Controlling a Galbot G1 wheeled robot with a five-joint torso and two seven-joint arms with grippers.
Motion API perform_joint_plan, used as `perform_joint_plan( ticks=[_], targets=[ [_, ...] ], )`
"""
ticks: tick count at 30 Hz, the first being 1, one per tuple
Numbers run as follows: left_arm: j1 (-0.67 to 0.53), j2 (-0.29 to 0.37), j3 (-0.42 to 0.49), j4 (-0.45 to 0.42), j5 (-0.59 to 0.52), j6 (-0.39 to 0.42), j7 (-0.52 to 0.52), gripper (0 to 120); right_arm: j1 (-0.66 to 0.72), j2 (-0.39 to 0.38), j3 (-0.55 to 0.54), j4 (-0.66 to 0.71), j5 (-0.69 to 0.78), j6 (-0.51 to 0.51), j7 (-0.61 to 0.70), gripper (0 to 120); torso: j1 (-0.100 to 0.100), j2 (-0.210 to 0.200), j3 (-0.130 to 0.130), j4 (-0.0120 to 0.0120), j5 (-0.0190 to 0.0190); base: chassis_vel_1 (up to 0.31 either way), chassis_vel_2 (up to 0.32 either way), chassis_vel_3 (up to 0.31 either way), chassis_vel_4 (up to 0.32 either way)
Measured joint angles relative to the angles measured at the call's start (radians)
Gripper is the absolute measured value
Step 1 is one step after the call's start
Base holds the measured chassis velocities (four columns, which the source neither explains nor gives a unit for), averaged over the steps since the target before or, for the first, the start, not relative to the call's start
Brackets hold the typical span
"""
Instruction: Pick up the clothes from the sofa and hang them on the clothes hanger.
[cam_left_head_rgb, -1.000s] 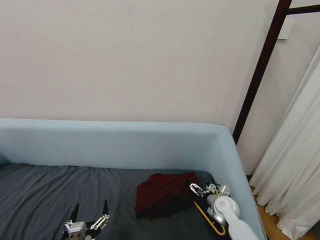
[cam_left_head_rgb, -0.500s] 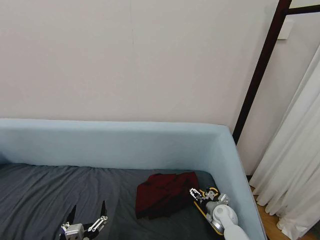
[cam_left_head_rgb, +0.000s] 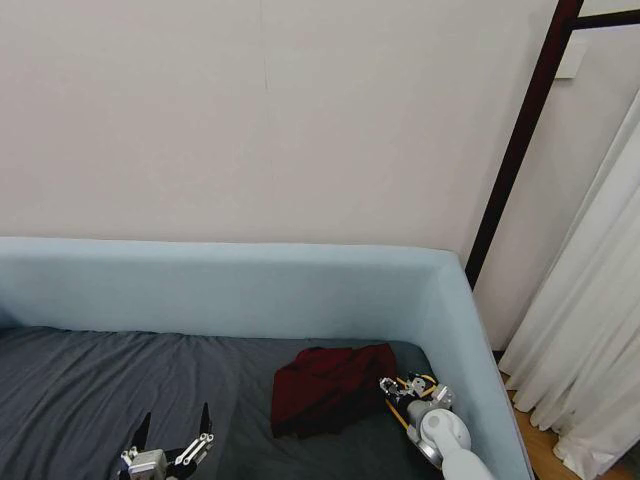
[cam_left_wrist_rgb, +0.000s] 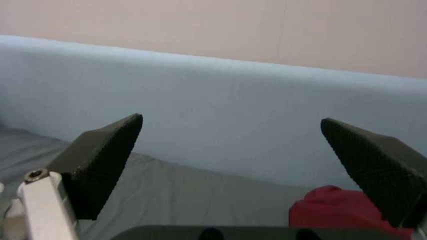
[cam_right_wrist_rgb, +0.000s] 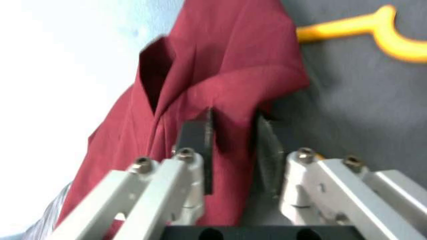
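Open grey seat (cam_left_head_rgb: 80, 380) left of the red garment (cam_left_head_rgb: 325, 390) — padded sofa wall (cam_left_head_rgb: 250, 290) behind, yellow hanger (cam_right_wrist_rgb: 340, 25) alongside

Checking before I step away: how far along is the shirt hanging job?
Nothing finished: the shirt lies on the sofa. In hand: the right gripper pinches a fold of it. Still to do: lifting and hanging it. The left gripper hovers open.

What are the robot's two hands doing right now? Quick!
Left gripper: open, holding nothing, above the sofa seat.
Right gripper: closed on a fold of the red shirt.
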Motion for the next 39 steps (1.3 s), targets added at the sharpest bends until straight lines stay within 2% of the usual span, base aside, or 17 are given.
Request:
perform_joint_plan(
  ticks=[1, 5, 8, 12, 16, 17, 22, 23, 25, 26, 27, 30, 31, 35, 39],
  targets=[
    [0.000, 0.000, 0.000, 0.000, 0.000, 0.000, 0.000, 100, 0.000, 0.000, 0.000, 0.000, 0.000, 0.000, 0.000, 19, 0.000, 0.000, 0.000, 0.0000, 0.0000, 0.000, 0.000, 0.000, 0.000],
    [-0.004, 0.003, 0.002, 0.001, -0.001, 0.001, 0.000, 100, -0.004, -0.009, -0.012, 0.018, -0.005, 0.055, -0.010, 1, 0.000, 0.000, 0.000, 0.0001, 0.0000, 0.000, 0.000, 0.000, 0.000],
    [-0.007, 0.004, 0.003, 0.002, -0.002, 0.001, 0.000, 100, -0.012, -0.017, -0.019, 0.044, -0.001, 0.080, -0.017, 0, 0.000, 0.000, 0.000, 0.0001, 0.0001, 0.000, 0.000, 0.000, 0.000],
    [-0.013, 0.009, 0.006, 0.004, -0.005, 0.002, 0.000, 100, -0.043, -0.049, -0.043, 0.147, 0.029, 0.135, -0.027, 0, 0.000, 0.000, 0.000, 0.0000, 0.0003, 0.000, 0.000, 0.000, 0.000],
    [-0.023, 0.015, 0.013, 0.007, -0.009, 0.002, -0.001, 100, -0.090, -0.121, -0.082, 0.355, 0.079, 0.187, -0.022, 0, 0.000, 0.000, 0.000, -0.0002, 0.0002, 0.000, 0.000, 0.000, 0.000],
    [-0.023, 0.015, 0.013, 0.007, -0.009, 0.002, -0.001, 100, -0.090, -0.121, -0.082, 0.355, 0.079, 0.187, -0.022, 0, 0.000, 0.000, 0.000, -0.0002, 0.0002, 0.000, 0.000, 0.000, 0.000],
    [-0.031, 0.029, 0.018, 0.005, -0.023, 0.001, -0.001, 100, -0.116, -0.263, -0.101, 0.678, 0.173, 0.226, 0.002, 0, 0.000, 0.000, 0.000, -0.0001, 0.0001, 0.000, 0.000, 0.000, 0.000],
    [-0.031, 0.029, 0.018, 0.005, -0.023, 0.001, -0.001, 100, -0.116, -0.263, -0.101, 0.678, 0.173, 0.226, 0.002, 0, 0.000, 0.000, 0.000, -0.0001, 0.0001, 0.000, 0.000, 0.000, 0.000],
    [-0.033, 0.034, 0.019, 0.002, -0.026, 0.000, -0.001, 100, -0.105, -0.326, -0.095, 0.776, 0.215, 0.230, 0.015, 0, 0.000, 0.000, 0.000, -0.0001, 0.0004, 0.000, 0.000, 0.000, 0.000],
    [-0.035, 0.036, 0.020, 0.000, -0.027, -0.001, -0.001, 100, -0.087, -0.374, -0.082, 0.836, 0.248, 0.230, 0.026, 0, 0.000, 0.000, 0.000, 0.0000, 0.0001, 0.000, 0.000, 0.000, 0.000],
    [-0.035, 0.036, 0.020, 0.000, -0.027, -0.001, -0.001, 100, -0.087, -0.374, -0.082, 0.836, 0.248, 0.230, 0.026, 0, 0.000, 0.000, 0.000, 0.0000, 0.0001, 0.000, 0.000, 0.000, 0.000],
    [-0.038, 0.040, 0.023, -0.003, -0.029, -0.004, -0.001, 100, -0.012, -0.476, -0.053, 0.922, 0.323, 0.230, 0.062, 0, 0.000, 0.000, 0.000, -0.0003, 0.0005, 0.000, 0.000, 0.000, 0.000],
    [-0.038, 0.040, 0.023, -0.003, -0.029, -0.004, -0.001, 100, -0.012, -0.476, -0.053, 0.922, 0.323, 0.230, 0.062, 0, 0.000, 0.000, 0.000, -0.0003, 0.0005, 0.000, 0.000, 0.000, 0.000],
    [-0.042, 0.040, 0.031, -0.003, -0.028, -0.005, -0.001, 100, 0.194, -0.587, -0.058, 0.964, 0.435, 0.231, 0.127, 0, 0.000, 0.000, 0.000, 0.0001, 0.0000, 0.000, 0.000, 0.000, 0.000],
    [-0.045, 0.044, 0.031, -0.004, -0.028, -0.005, -0.001, 100, 0.322, -0.619, -0.104, 0.956, 0.486, 0.230, 0.150, 0, 0.000, 0.000, 0.000, 0.0001, 0.0000, 0.000, 0.000, 0.000, 0.000]
  ],
)
